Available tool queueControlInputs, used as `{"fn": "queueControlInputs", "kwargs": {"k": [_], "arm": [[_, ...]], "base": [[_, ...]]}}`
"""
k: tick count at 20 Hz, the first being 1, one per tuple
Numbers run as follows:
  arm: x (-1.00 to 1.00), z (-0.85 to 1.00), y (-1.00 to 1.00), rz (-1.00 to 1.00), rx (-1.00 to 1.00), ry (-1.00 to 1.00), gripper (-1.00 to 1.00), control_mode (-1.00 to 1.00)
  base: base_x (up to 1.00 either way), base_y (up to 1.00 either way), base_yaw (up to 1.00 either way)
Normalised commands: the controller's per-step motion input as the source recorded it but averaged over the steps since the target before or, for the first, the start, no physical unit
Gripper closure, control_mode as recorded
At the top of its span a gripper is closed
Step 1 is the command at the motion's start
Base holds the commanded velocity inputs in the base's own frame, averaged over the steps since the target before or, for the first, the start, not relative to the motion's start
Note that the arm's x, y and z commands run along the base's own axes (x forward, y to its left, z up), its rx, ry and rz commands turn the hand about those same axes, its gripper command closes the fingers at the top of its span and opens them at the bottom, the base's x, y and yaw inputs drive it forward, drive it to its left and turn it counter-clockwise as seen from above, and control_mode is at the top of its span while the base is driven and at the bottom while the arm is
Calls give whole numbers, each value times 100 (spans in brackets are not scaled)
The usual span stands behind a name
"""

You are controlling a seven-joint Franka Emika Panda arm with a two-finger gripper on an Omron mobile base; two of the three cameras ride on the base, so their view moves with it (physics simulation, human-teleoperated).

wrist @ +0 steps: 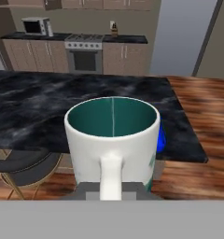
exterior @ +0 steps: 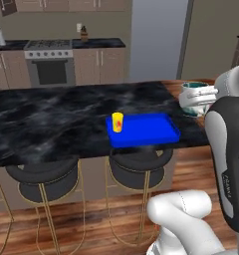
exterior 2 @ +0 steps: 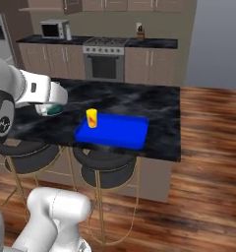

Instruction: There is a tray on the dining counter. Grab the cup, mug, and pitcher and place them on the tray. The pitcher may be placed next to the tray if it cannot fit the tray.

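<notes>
end effector (exterior: 203, 97) clenched on mug (wrist: 112, 140), upright, handle twd cam, cup (exterior: 117, 122) upright on tray (exterior: 151, 130)

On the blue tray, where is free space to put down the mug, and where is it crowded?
The tray is bare from the yellow cup across to its far rim on the robot's right. Only the left corner, where the cup stands, is crowded. The dining counter left of the tray is also bare. The gripper holds the mug.

I am working in a home kitchen. Along the far wall I see a stove with an oven (exterior 2: 104, 60), a microwave (exterior 2: 53, 29) to its left, and beige cabinets (exterior 2: 149, 65). Nearer me runs the dining counter (exterior: 52, 114) with 2 black stools (exterior: 42, 178) on a wood floor (exterior 2: 208, 147).
</notes>
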Motion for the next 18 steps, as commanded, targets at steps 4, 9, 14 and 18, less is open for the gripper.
{"fn": "queueControlInputs", "kwargs": {"k": [4,9,14,18], "arm": [[0,0,0,0,0,0,100,100],[0,0,0,0,0,0,100,100],[0,0,0,0,0,0,100,100],[0,0,0,0,0,0,100,100]], "base": [[19,-29,0],[51,0,0],[65,0,0],[35,0,0]]}}
